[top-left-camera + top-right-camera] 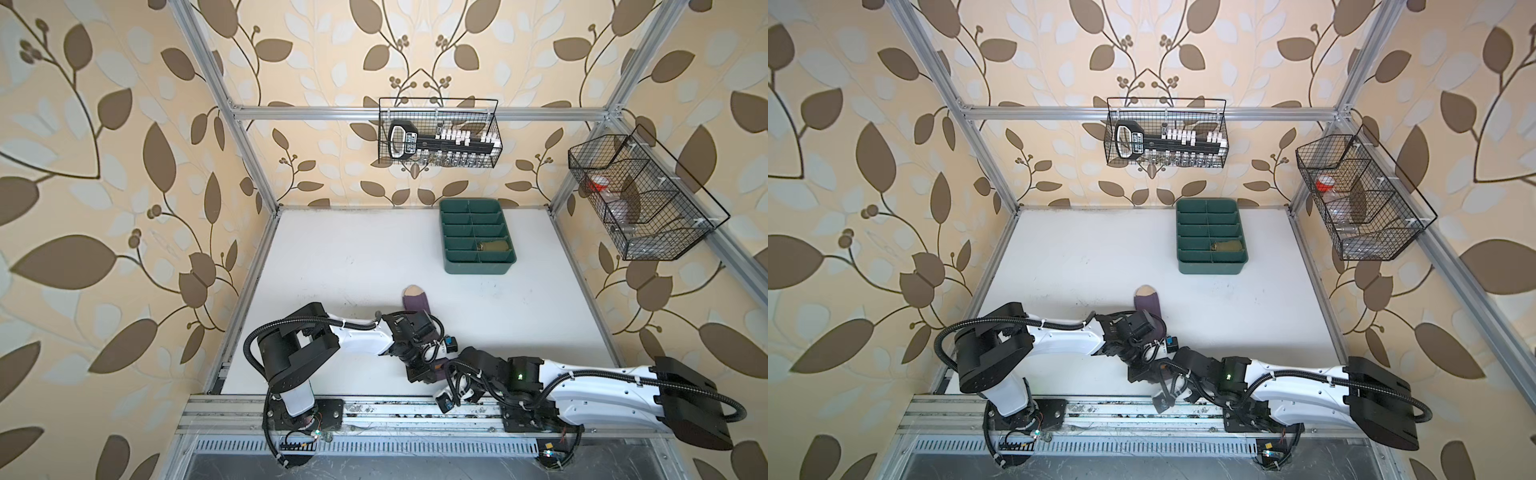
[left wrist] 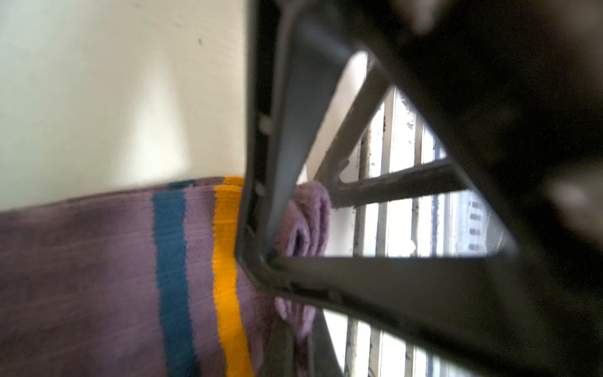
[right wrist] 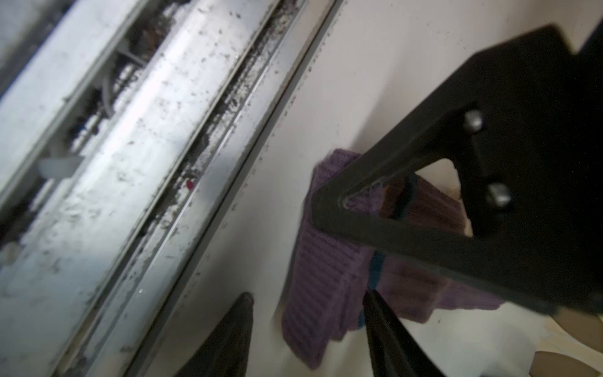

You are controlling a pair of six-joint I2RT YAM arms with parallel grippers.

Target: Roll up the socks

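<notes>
I have both arms crowded together at the near edge of the tabletop (image 1: 332, 257), over the cuff end of the purple sock (image 1: 415, 302). The sock lies stretched along the middle of the tabletop, and in both top views its beige toe (image 1: 1145, 290) points towards the back wall, clear of the left arm. The arms cover the rest of its length.

In the right wrist view the left gripper (image 3: 329, 209) is clenched on the cuff, which is doubled over into a thick purple fold around its black finger. The left wrist view shows the navy stripe (image 2: 171, 261) and yellow stripe (image 2: 226, 261) running right up to that finger.

The right gripper (image 3: 308, 293) is released. Its jaws stand apart on either side of the folded cuff, one tip just beside the fabric and the other clear of it. The metal rail (image 3: 130, 163) runs close by.

The olive sock (image 1: 494, 246) sits rolled in the dark green tray (image 1: 478, 270) at the back right. It is in the right-hand column, second compartment from the near end, well apart from the grippers.
</notes>
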